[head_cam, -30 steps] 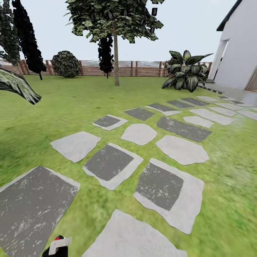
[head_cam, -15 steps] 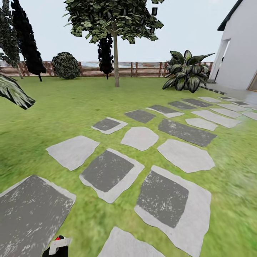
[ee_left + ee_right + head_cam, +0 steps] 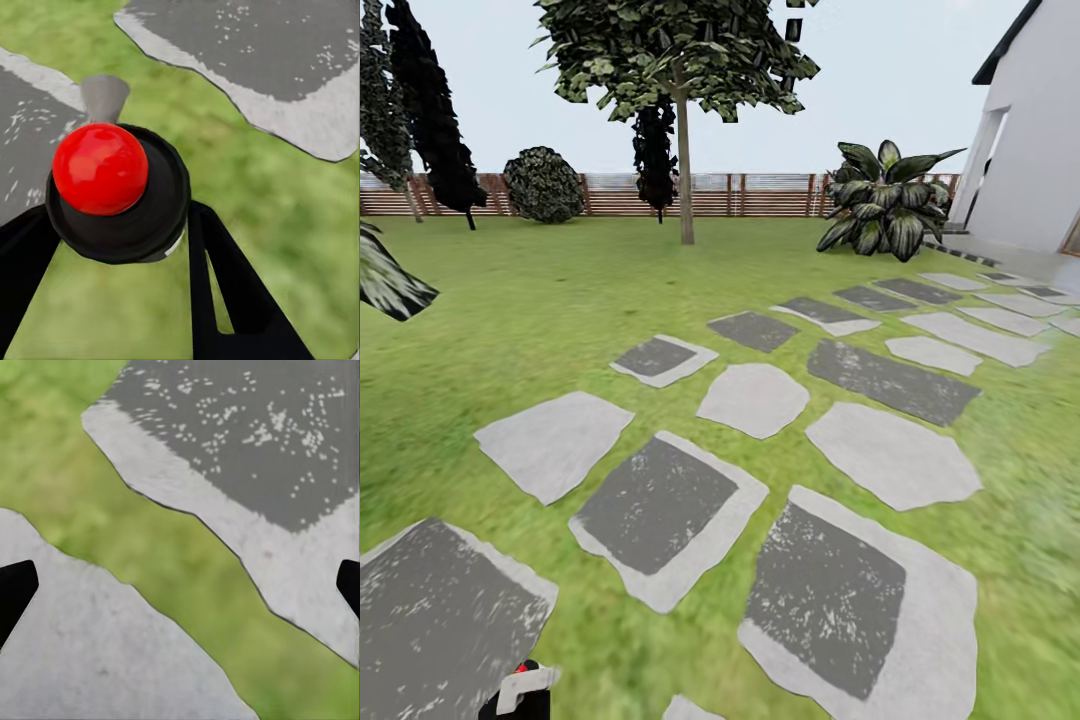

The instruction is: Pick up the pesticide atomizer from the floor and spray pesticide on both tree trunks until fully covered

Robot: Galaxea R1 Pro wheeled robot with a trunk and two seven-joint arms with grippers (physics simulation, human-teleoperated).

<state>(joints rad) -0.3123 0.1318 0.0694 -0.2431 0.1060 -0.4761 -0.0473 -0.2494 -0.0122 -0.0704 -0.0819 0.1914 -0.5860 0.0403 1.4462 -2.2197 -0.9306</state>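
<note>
A tall tree with a dark blocky crown stands far ahead on the lawn, its slim pale tree trunk rising in front of the fence. The pesticide atomizer peeks in at the head view's lower edge. In the left wrist view it is a black cap with a red knob and a grey nozzle. My left gripper is shut on the atomizer, one black finger on each side. My right gripper is open over grass and stone, and only its fingertips are visible at the picture's edges.
Grey stepping stones cross the lawn toward the white house at the right. A brown slat fence closes the back. A broad-leaved plant, a round shrub and dark conifers stand along it.
The whole view has shifted: the stepping stones have slid down and nearer, so the camera has moved forward over the path. The atomizer stays in the left gripper.
</note>
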